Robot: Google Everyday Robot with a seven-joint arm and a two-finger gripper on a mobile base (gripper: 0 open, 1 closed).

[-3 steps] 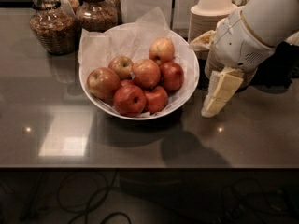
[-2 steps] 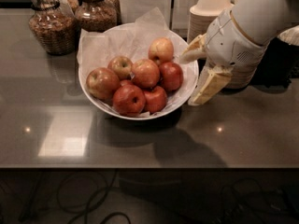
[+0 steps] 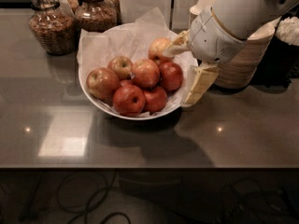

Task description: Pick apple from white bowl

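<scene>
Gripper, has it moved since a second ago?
Yes. The gripper has moved left, from beside the white bowl to over its right rim, fingers open.

dark glossy countertop [image 3: 243, 139] spans the scene; a pale square of reflected light [image 3: 63, 146] lies near left; glass jars [image 3: 49, 24] stand far left; stacked beige bowls [image 3: 243, 64] far right; white panels [image 3: 145, 1] behind; cables [image 3: 88, 204] trail over the dark floor [image 3: 187, 204] nearest; the gripper [image 3: 189, 66] hangs centre right, fingers spread

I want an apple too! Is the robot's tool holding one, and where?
Nothing is held. The tool is open at the white bowl's right rim, with no apple between its fingers.
</scene>
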